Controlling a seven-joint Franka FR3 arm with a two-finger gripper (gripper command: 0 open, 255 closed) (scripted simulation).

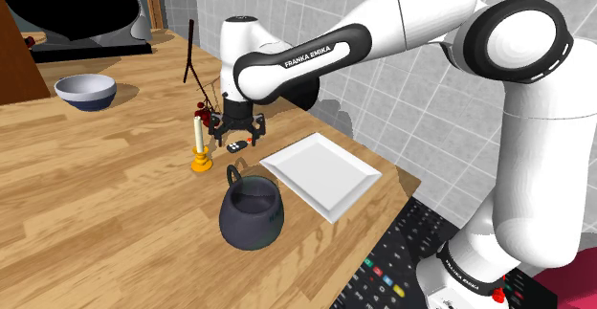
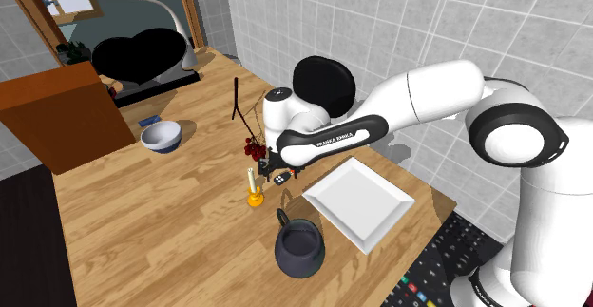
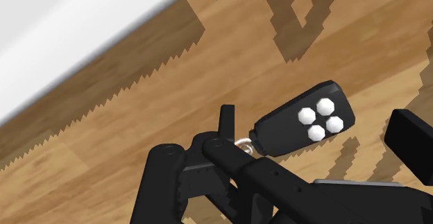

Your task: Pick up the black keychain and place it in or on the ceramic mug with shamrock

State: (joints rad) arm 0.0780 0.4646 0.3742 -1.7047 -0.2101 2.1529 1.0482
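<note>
Our pincer hangs, fingers apart, just over the black keychain lying on the tabletop at 12 o'clock from the dark mug in the shoulder view; we should straddle it squarely, then lower and close.

The white arm stretched out toward the shoulder view's left, its forearm sloping downward and its wrist turned to point straight down. The black gripper hung low beneath it, its two fingers standing apart.
</note>
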